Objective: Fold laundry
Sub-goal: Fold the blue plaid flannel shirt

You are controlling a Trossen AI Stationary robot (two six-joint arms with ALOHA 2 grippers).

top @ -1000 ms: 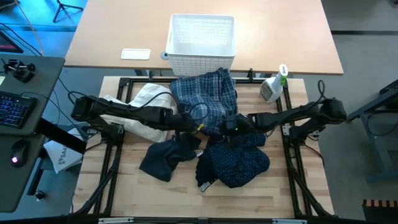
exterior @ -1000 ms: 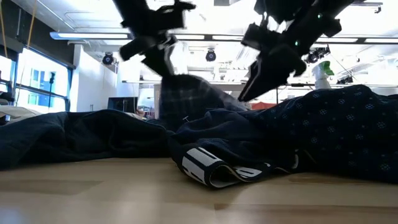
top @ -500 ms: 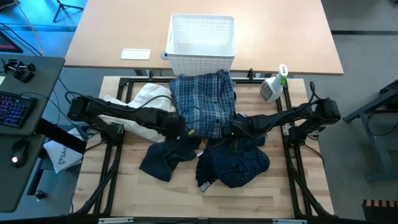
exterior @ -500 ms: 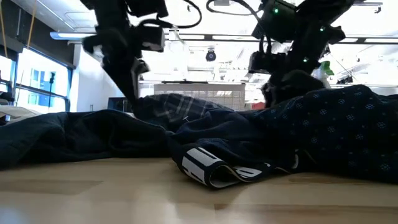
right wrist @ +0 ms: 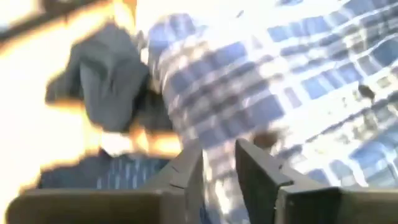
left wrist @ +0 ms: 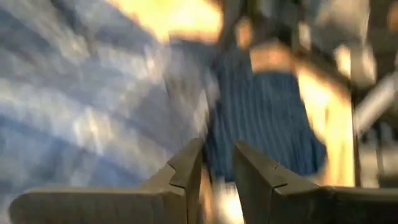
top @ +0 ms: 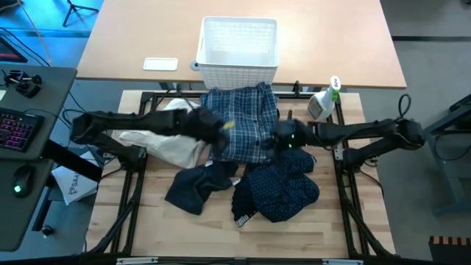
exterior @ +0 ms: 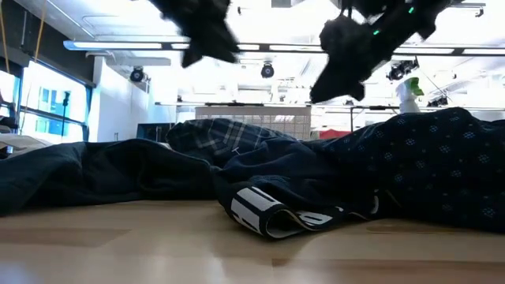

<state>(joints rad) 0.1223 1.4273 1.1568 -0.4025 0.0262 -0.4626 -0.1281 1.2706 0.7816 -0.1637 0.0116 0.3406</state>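
Note:
The blue-and-white plaid shirt (top: 244, 121) lies spread flat at the table's far middle, just in front of the basket. The navy dotted shirt (top: 283, 188) lies crumpled near it, on the right. A dark grey piece (top: 193, 188) lies on the left. My left gripper (top: 219, 135) hovers over the plaid shirt's left edge. Its fingers (left wrist: 217, 152) stand a little apart with nothing between them. My right gripper (top: 280, 140) hovers over the shirt's near right corner, its fingers (right wrist: 217, 149) also slightly apart and empty. In the low view both grippers (exterior: 211, 38) (exterior: 339, 67) hang clear above the cloth.
A white lattice basket (top: 239, 44) stands on the far table behind the plaid shirt. A spray bottle (top: 322, 103) stands at the far right. A cream cloth (top: 168, 136) lies under my left arm. Bare wood (top: 221, 235) shows along the near edge.
My left gripper has let go of the plaid shirt's near edge, which hung below it and now lies flat. It has risen, rolled and shifted only slightly sideways. My right gripper has risen and edged toward the table's far side, turning.

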